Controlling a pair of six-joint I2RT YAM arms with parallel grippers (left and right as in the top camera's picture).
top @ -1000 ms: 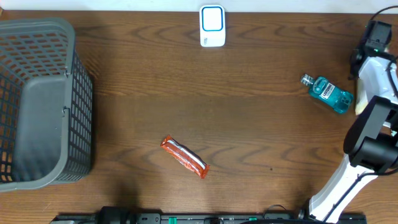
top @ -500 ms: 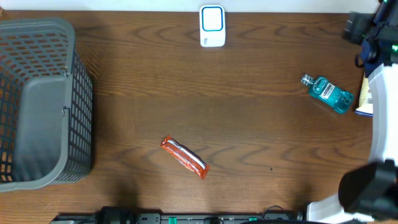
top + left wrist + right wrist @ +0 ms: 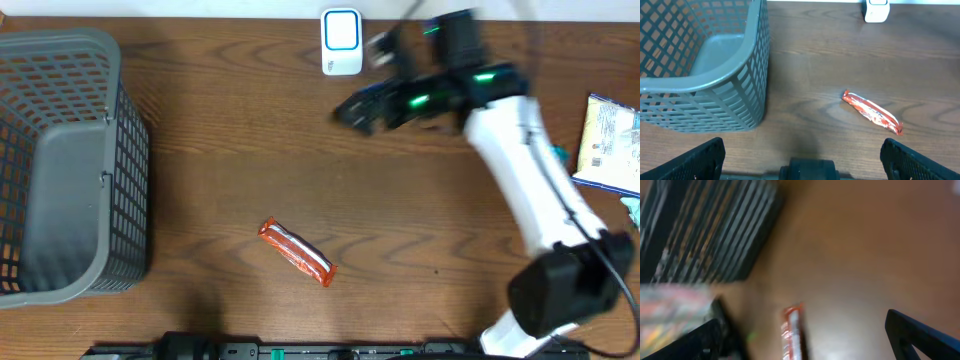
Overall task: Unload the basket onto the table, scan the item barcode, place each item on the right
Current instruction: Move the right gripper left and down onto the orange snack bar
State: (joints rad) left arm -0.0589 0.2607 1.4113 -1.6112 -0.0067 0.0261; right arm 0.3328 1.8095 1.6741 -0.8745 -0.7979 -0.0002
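Observation:
An orange-red snack bar (image 3: 296,252) lies on the wooden table, front centre. It also shows in the left wrist view as the snack bar (image 3: 872,112) and, blurred, in the right wrist view as the snack bar (image 3: 792,332). The white-and-blue scanner (image 3: 341,42) stands at the back edge. My right gripper (image 3: 352,110) hangs open and empty over the table just right of the scanner, well behind the bar. In its own view the right gripper (image 3: 802,325) has wide-apart fingers. My left gripper (image 3: 802,152) is open and empty, high at the front edge.
A grey mesh basket (image 3: 60,165) fills the left side; its wall (image 3: 740,90) is close on the left wrist's left. A blue-and-white packet (image 3: 610,140) lies at the right edge. The white right arm (image 3: 530,190) slants across the right half of the table.
The right arm has swung from the far right edge leftward to the back centre near the scanner. It now covers the teal bottle's spot. The bar and the scanner have not moved.

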